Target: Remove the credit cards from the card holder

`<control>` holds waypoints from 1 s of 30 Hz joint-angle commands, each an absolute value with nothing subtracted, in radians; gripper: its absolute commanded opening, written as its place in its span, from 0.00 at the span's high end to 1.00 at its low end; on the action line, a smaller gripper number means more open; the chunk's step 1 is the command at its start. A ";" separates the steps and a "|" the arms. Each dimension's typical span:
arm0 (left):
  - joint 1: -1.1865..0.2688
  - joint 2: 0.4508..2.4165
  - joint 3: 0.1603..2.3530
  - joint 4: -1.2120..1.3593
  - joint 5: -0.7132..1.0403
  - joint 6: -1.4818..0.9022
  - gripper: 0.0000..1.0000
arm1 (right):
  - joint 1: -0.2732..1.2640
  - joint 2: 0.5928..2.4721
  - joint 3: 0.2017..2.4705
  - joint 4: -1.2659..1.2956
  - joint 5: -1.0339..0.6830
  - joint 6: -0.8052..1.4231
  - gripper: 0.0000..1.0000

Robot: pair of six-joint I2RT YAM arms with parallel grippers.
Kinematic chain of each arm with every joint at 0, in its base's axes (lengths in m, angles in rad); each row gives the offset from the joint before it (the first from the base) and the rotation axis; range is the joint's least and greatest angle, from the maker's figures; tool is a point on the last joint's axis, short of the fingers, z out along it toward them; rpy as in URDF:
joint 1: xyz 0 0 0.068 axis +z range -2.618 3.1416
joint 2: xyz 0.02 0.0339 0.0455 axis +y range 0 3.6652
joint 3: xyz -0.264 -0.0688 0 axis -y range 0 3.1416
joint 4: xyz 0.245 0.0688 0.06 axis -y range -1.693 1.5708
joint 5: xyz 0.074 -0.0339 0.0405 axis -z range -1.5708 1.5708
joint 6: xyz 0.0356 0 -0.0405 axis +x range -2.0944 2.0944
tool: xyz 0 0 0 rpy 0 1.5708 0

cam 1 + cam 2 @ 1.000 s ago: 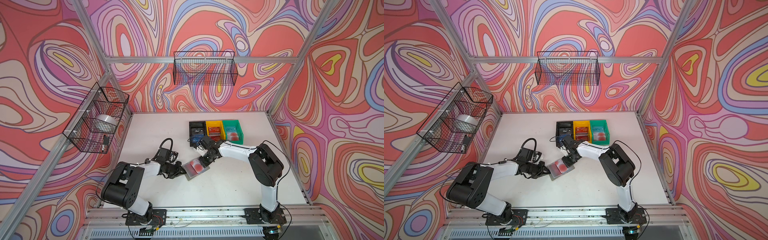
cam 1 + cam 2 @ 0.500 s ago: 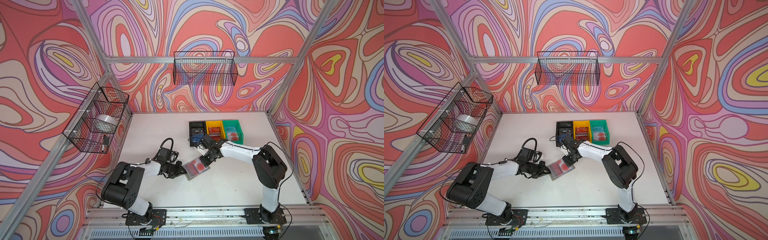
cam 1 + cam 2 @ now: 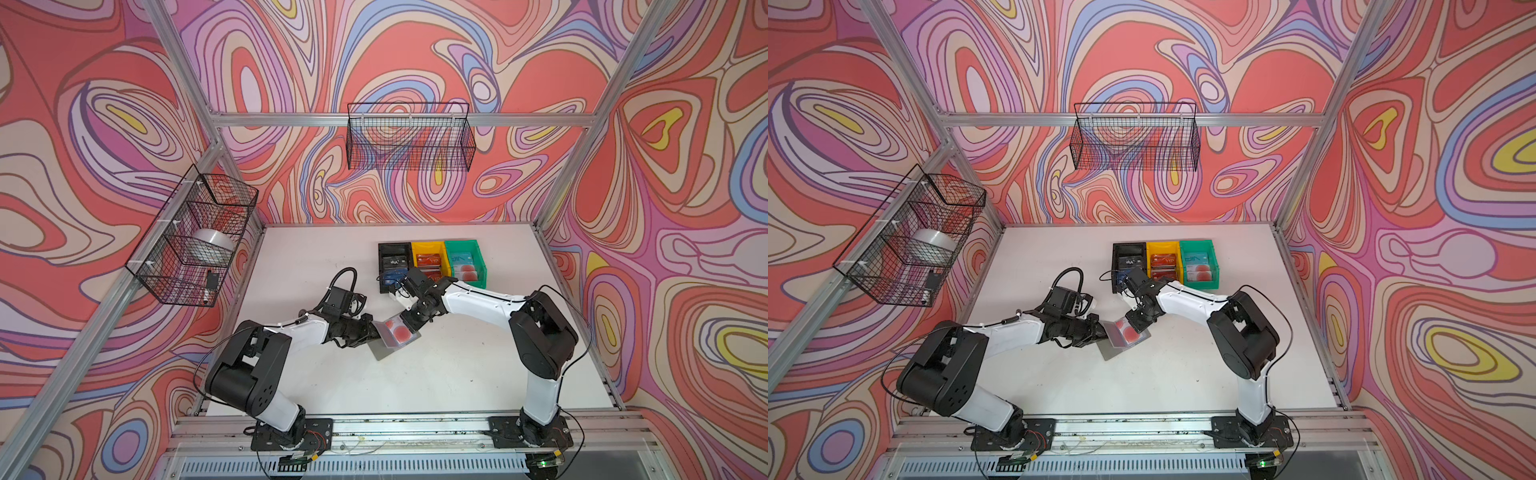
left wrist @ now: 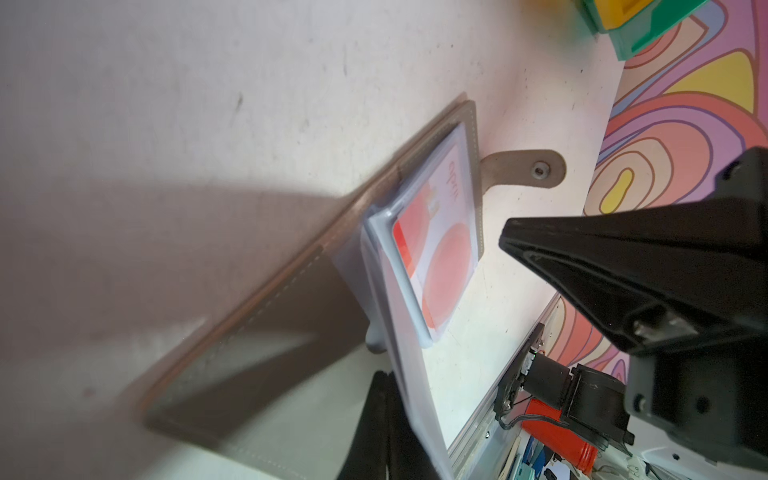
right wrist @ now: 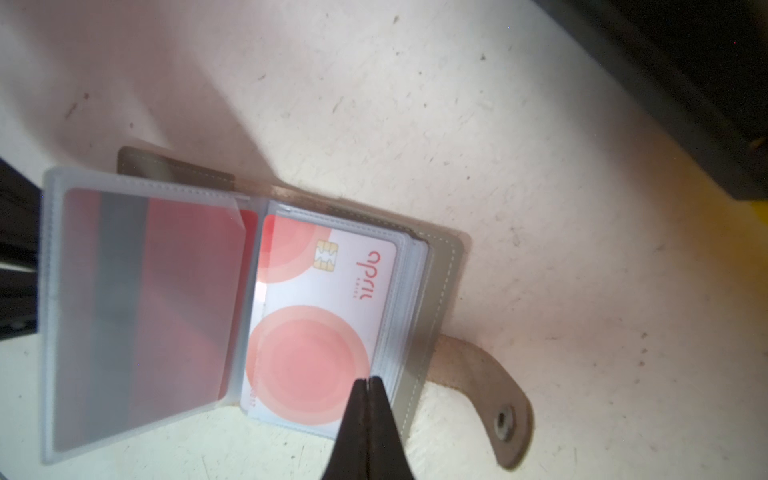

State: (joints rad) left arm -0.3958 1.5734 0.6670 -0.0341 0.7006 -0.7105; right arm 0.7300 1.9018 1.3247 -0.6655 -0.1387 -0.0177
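The grey card holder (image 3: 382, 353) (image 3: 1113, 353) lies open on the white table between both arms, its tab (image 5: 490, 395) pointing outward. A pale credit card with red discs (image 5: 324, 299) (image 4: 440, 266) sits in the top sleeve of the stack. My left gripper (image 3: 374, 330) (image 4: 386, 382) is shut on a clear sleeve (image 5: 145, 311) and holds it raised. A red card shows through that sleeve. My right gripper (image 3: 409, 322) (image 5: 368, 380) is shut, its tips on the pale card's edge with nothing between them.
Black (image 3: 394, 262), yellow (image 3: 428, 259) and green (image 3: 463, 262) bins with cards inside stand in a row just behind the right gripper. Wire baskets hang on the left wall (image 3: 191, 245) and the back wall (image 3: 409, 141). The metal base rail (image 3: 395, 424) runs along the front.
The right arm's elbow has shifted a little to the right. Both grippers have stayed at the card holder, and the sleeve has been raised.
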 commanded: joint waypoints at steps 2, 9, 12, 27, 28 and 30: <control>-0.421 1.618 0.731 -0.032 0.697 -0.721 0.95 | 0.738 1.897 1.328 -0.662 -0.155 -0.029 0.97; -0.439 1.667 0.775 -0.026 0.708 -0.719 0.94 | 0.738 1.865 1.333 -0.680 -0.072 -0.042 0.97; -0.438 1.669 0.770 -0.037 0.708 -0.710 0.94 | 0.737 1.859 1.339 -0.695 -0.048 -0.054 0.96; -0.406 1.560 0.659 -0.109 0.678 -0.667 0.95 | 0.737 1.946 1.389 -0.676 -0.115 -0.059 0.97; -0.401 1.554 0.651 -0.110 0.678 -0.668 0.95 | 0.738 1.953 1.394 -0.676 -0.114 -0.058 0.97; -0.391 1.541 0.638 -0.118 0.678 -0.663 0.95 | 0.738 1.967 1.400 -0.678 -0.114 -0.060 0.97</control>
State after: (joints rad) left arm -0.4057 1.5730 0.6590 -0.0799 0.6884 -0.6834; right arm 0.7300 1.9343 1.3804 -0.6834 -0.0998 -0.0551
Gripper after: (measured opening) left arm 0.056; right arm 0.043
